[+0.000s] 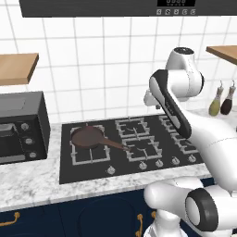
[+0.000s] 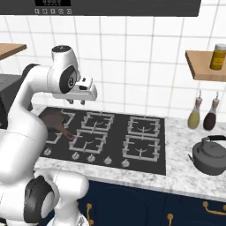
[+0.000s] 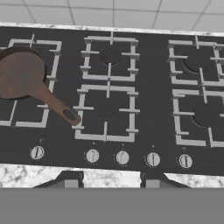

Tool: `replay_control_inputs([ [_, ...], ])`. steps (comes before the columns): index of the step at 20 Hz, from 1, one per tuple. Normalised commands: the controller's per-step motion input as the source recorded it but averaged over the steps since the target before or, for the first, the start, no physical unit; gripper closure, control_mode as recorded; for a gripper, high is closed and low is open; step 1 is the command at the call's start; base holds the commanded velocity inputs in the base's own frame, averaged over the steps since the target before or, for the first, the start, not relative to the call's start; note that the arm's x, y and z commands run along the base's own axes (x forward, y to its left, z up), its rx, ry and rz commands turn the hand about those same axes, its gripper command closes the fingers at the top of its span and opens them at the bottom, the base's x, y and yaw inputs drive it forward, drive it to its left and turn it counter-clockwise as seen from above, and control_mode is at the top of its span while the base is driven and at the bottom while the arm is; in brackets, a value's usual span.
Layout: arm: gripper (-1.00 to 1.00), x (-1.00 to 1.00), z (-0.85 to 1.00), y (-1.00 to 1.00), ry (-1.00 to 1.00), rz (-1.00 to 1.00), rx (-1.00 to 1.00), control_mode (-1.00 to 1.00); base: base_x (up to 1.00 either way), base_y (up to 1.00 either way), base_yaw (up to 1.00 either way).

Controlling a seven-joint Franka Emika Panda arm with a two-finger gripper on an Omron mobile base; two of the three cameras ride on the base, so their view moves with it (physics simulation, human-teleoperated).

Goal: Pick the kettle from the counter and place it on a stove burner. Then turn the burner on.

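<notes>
The kettle (image 2: 211, 156), squat and shiny grey with a dark arched handle, stands on the marble counter (image 2: 183, 174) to the right of the black stove (image 2: 112, 150). My gripper (image 2: 79, 101) hangs well above the middle of the stove, far left of the kettle. In the hand view its two dark fingertips (image 3: 70, 179) stand apart over the counter's front strip (image 3: 26, 174), with nothing between them, so the gripper (image 3: 111, 181) is open. That view looks down on the burners (image 3: 107, 111) and the row of knobs (image 3: 122, 157). From the left base view, the hand (image 1: 150, 100) shows partly behind the arm.
A brown frying pan (image 1: 88, 137) (image 3: 19, 74) sits on the left burner, handle pointing right. A dark microwave (image 1: 21, 129) stands on the counter to the left. Two bottles (image 2: 194, 115) lean by the wall behind the kettle, under a wooden shelf (image 2: 201, 70) holding a jar (image 2: 218, 56).
</notes>
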Motion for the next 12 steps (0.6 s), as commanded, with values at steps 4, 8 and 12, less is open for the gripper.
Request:
replay_control_inputs([
  [4, -1.00, -0.28, 0.00, -0.23, -0.07, -0.04, 0.03, -1.00, 0.00, 0.00, 0.00],
  [8, -1.00, -0.49, 0.00, -0.82, -0.24, -0.15, 0.01, -1.00, 0.00, 0.00, 0.00],
  [12, -1.00, -0.36, 0.00, -1.00, -0.16, -0.28, 0.03, -1.00, 0.00, 0.00, 0.00],
])
